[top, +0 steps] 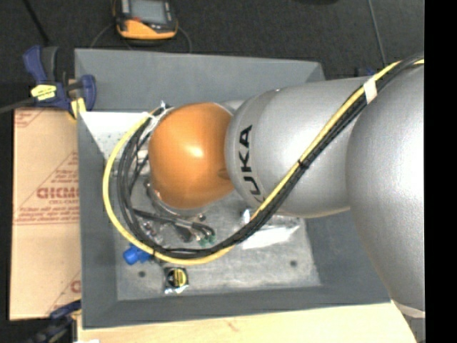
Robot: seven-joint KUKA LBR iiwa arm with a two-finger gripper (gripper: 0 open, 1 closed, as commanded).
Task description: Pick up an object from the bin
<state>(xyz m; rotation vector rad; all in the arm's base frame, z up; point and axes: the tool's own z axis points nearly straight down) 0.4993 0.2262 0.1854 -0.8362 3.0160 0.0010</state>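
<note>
My gripper point(176, 222) hangs low over the front left part of the bin; only some of its metal body shows under the orange cover. A small blue piece point(133, 256) lies just left of it on the bin floor. In front of it lies a small round yellow and black thing point(176, 279). A bit of green point(208, 240) peeks out right beside the gripper, mostly hidden by a cable. A flat white and clear packet point(275, 234) lies to its right, partly under the arm.
The arm and its orange cover hide the middle and back of the bin floor. Black and yellow cables loop round the gripper on the left and front. Bare grey floor shows along the front and at the back left corner.
</note>
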